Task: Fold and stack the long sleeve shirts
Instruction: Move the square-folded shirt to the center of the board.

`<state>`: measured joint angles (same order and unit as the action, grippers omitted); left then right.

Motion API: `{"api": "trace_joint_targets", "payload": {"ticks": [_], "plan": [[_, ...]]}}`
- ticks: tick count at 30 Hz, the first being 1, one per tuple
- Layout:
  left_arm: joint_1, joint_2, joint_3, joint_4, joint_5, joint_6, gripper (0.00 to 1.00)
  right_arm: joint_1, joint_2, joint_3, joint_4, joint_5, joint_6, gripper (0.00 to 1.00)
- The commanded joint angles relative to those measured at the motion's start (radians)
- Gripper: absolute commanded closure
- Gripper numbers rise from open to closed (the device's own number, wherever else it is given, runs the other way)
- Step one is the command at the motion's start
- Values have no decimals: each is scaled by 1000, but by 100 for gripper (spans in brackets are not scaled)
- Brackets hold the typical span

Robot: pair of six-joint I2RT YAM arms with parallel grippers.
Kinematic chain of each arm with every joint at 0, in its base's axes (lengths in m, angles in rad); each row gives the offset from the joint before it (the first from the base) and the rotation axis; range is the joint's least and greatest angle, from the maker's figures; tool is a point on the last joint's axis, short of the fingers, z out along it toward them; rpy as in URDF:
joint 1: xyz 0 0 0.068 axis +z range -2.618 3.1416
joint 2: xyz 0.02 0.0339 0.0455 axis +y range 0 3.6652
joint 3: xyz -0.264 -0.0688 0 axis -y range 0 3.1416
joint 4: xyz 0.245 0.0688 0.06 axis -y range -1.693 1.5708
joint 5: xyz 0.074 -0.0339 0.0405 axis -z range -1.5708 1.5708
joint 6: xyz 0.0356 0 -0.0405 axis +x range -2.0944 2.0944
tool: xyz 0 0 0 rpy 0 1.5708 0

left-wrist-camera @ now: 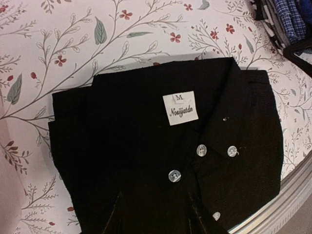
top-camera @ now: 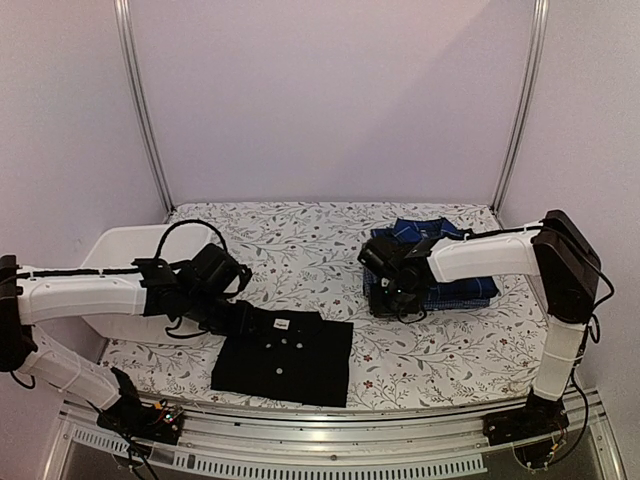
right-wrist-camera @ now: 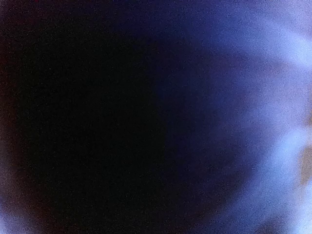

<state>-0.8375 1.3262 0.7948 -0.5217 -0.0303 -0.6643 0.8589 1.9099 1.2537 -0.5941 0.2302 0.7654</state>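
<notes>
1. Black shirt: folded flat at table's near edge, not on the stack
2. Left gripper: at its collar; part open, holding nothing
3. Plaid shirt: right side, farther back, folded in a stack
4. Right gripper: buried in plaid; jaws hidden, cannot tell

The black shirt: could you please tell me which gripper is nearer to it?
Left. The left gripper is over the black shirt at its collar end; the right gripper is away at the plaid shirt.
</notes>
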Motion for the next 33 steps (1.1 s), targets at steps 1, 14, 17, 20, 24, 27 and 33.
{"api": "trace_joint_targets", "payload": {"ticks": [1,14,17,20,24,27,33], "plan": [[-2,-62,-50,-19,-20,-41,59,29,-81,-22,53,-82,22,77],[-31,-163,-145,-171,-131,-251,56,209,-77,-82,116,-173,82,60],[-48,-181,-162,-172,-153,-305,55,227,-69,-100,144,-186,104,59],[-55,-201,-190,-157,-163,-341,54,229,-69,-113,168,-191,112,59],[-63,-186,-228,-129,-154,-360,55,230,-64,-121,175,-183,101,60],[-82,-168,-239,-96,-140,-364,56,230,-38,-113,181,-208,77,67],[-110,-108,-227,-50,-111,-354,57,225,-5,-117,189,-211,64,90]]}}
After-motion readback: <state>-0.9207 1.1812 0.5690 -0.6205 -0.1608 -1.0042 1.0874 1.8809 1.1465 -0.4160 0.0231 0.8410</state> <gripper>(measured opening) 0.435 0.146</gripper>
